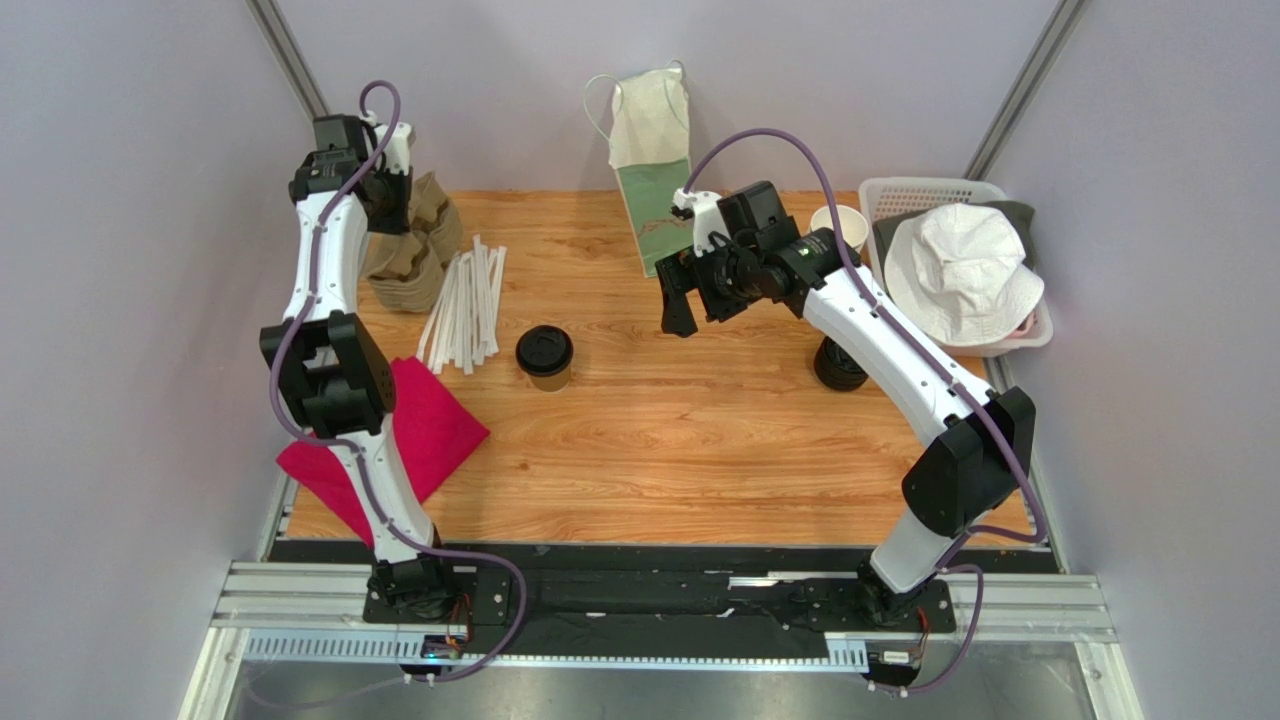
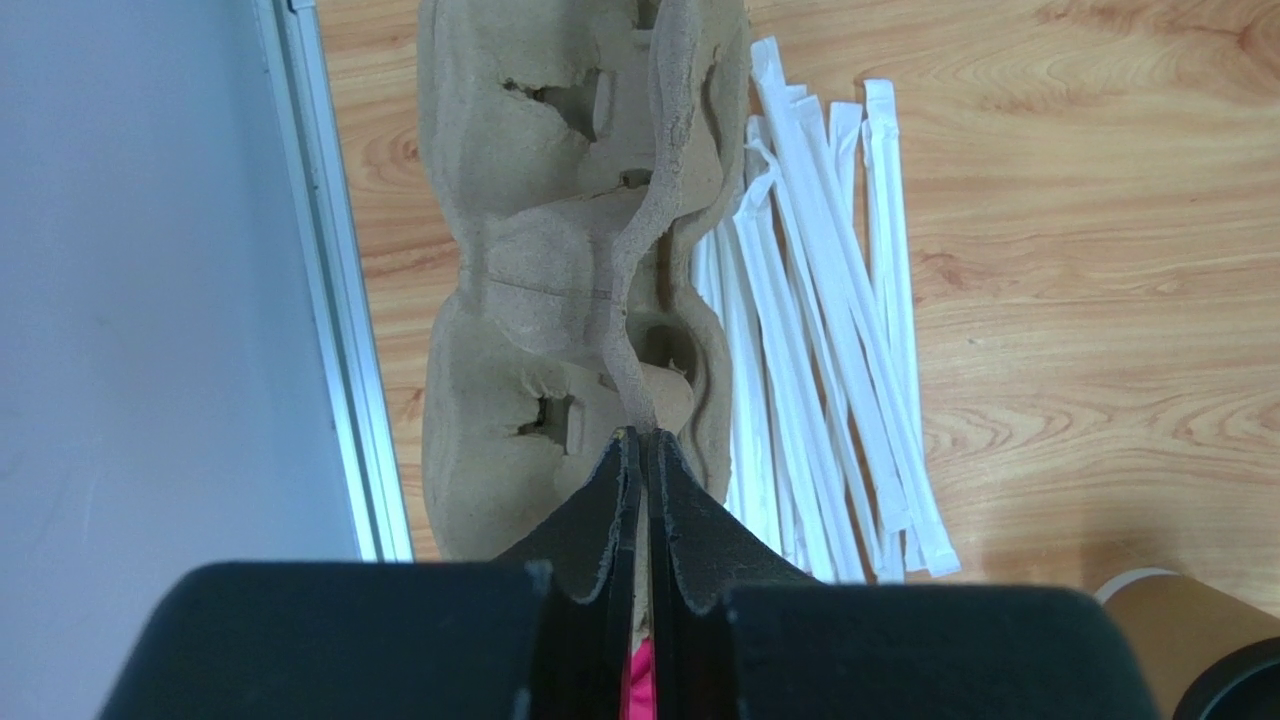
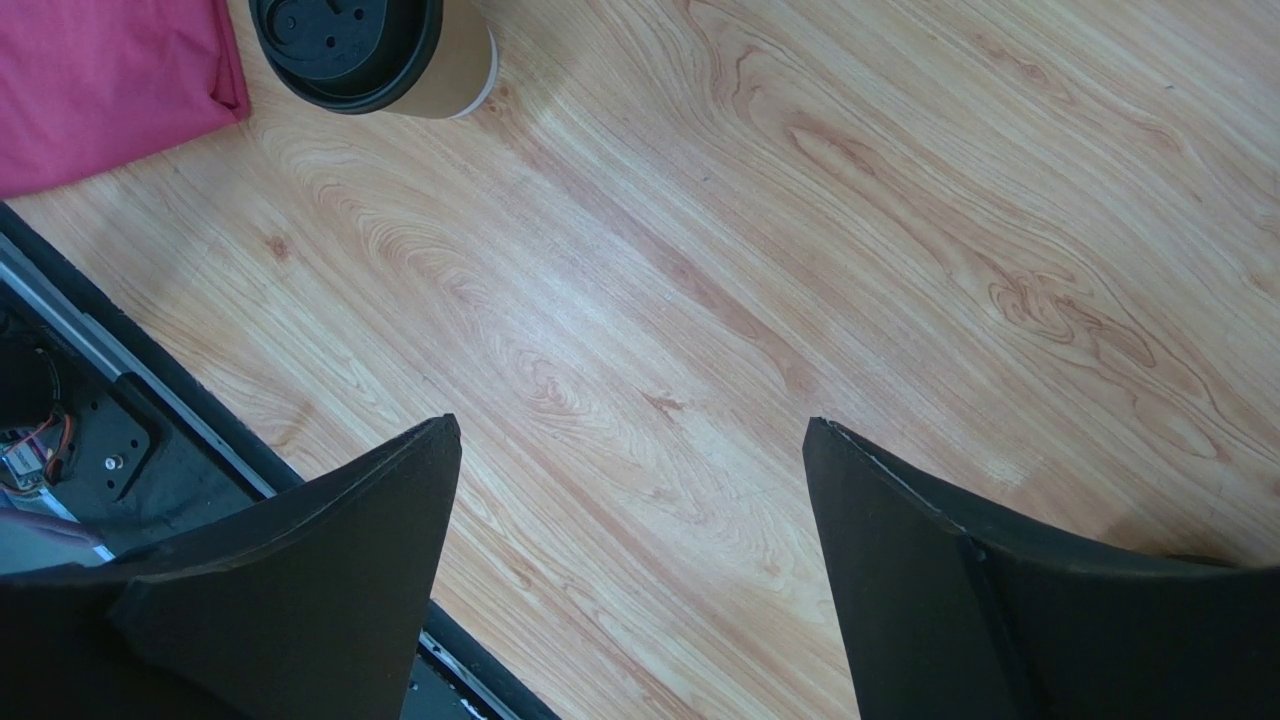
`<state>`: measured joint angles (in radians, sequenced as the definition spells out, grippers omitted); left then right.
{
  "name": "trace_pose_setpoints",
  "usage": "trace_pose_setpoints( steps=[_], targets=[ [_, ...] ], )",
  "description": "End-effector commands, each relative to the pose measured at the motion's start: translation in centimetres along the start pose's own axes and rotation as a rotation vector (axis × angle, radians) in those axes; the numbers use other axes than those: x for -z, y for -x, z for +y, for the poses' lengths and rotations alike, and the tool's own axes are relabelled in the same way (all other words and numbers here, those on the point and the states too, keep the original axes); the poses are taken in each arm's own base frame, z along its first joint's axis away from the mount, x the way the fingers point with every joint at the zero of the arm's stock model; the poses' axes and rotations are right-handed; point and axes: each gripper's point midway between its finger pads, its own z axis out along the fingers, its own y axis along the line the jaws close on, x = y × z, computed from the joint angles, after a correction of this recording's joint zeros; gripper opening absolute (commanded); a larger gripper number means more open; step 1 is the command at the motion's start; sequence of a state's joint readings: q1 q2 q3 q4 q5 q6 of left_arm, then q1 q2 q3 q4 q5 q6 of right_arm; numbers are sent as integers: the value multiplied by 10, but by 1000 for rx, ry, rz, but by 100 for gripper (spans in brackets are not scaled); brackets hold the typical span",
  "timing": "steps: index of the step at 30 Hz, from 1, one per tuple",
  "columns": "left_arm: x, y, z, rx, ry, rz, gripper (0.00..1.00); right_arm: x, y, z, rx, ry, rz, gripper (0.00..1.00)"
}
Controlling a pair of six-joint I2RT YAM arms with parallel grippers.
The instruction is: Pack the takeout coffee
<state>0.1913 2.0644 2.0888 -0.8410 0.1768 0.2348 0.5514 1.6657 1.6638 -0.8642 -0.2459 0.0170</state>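
Note:
The takeout coffee [image 1: 544, 357], a brown paper cup with a black lid, stands left of the table's middle; it also shows in the right wrist view [image 3: 376, 53] and at the left wrist view's corner [image 2: 1187, 645]. At the far left, my left gripper [image 1: 391, 195] [image 2: 643, 438] is shut on the thin raised edge of a brown pulp cup carrier [image 1: 418, 248] [image 2: 519, 255]. My right gripper [image 1: 688, 300] [image 3: 631, 428] hangs open above bare wood at the back middle, to the right of the coffee, with nothing between its fingers.
White wrapped straws [image 1: 466, 308] [image 2: 827, 330] lie beside the carrier. A red napkin [image 1: 428, 428] [image 3: 105, 75] is at the front left. A green-and-white paper bag [image 1: 651, 165] stands at the back. A white basket [image 1: 902, 192] holds a white hat; a stack of black lids stands under the right arm.

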Motion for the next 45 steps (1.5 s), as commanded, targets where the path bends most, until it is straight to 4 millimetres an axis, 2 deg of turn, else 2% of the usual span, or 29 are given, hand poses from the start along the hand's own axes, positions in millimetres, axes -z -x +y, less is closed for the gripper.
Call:
trace_pose_setpoints(
  steps=[1,8,14,17,22,26,27,29,30,34,38,39,41,45],
  targets=[
    [43,33,3,-76,39,-121,0,12,17,6,-1,17,-57,89],
    [47,31,0,-107,29,-117,0,12,18,5,-4,16,-59,89],
    [68,45,-9,-157,7,-177,0,14,19,5,-1,12,-64,89],
    [81,46,-23,-198,-13,-195,0,16,20,2,-2,3,-70,89],
    [107,29,-55,-264,-82,-193,0,22,22,-1,-20,3,-81,90],
    [123,1,-71,-257,-123,-155,0,28,22,-7,-34,-4,-88,90],
    [127,-14,-78,-254,-137,-132,0,31,22,-7,-36,-2,-93,90],
    [131,-28,-84,-248,-150,-112,0,33,21,-10,-40,-6,-95,90],
    [135,-43,-88,-237,-161,-88,0,34,20,-10,-42,-7,-95,90],
    [148,-81,-96,-222,-170,-26,0,39,18,-12,-46,-14,-101,90],
    [164,-125,-94,-304,-143,58,0,45,16,-14,-45,-19,-109,90],
    [171,-142,-94,-310,-148,91,0,44,14,-13,-47,-17,-103,90],
    [177,-160,-91,-340,-140,121,0,46,13,-15,-50,-20,-104,90],
    [181,-179,-76,-342,-89,162,0,46,11,-14,-50,-15,-101,90]
  ],
)
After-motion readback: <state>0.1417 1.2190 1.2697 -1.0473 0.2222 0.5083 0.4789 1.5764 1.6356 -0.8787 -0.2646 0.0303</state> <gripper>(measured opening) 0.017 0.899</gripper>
